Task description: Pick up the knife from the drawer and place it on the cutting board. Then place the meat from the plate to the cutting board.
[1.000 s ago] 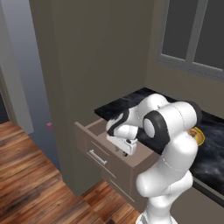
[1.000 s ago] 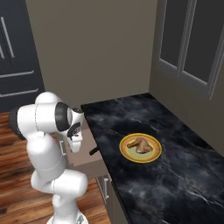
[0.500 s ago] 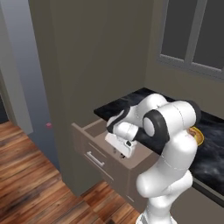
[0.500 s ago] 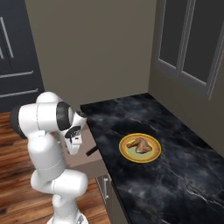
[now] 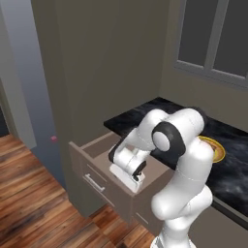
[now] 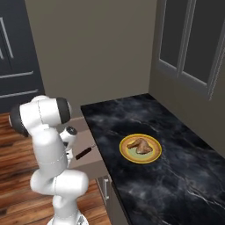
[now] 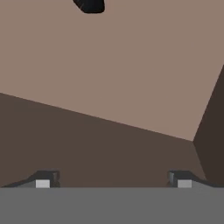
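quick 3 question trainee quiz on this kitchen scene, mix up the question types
1. True or false: the drawer is open.
2. Where does the meat sit? A) on the plate B) in the drawer C) on the floor
3. Fill in: in the hand view, the end effector has its jaws wide ____.

Key: 1 true; 2 A; 3 apart, with nothing between them. The dark knife handle lies in the drawer.

A home kitchen here: black marble countertop (image 6: 176, 176), taupe cabinets with an open drawer (image 5: 97, 167), wood floor (image 5: 29, 203), window (image 6: 189, 48).
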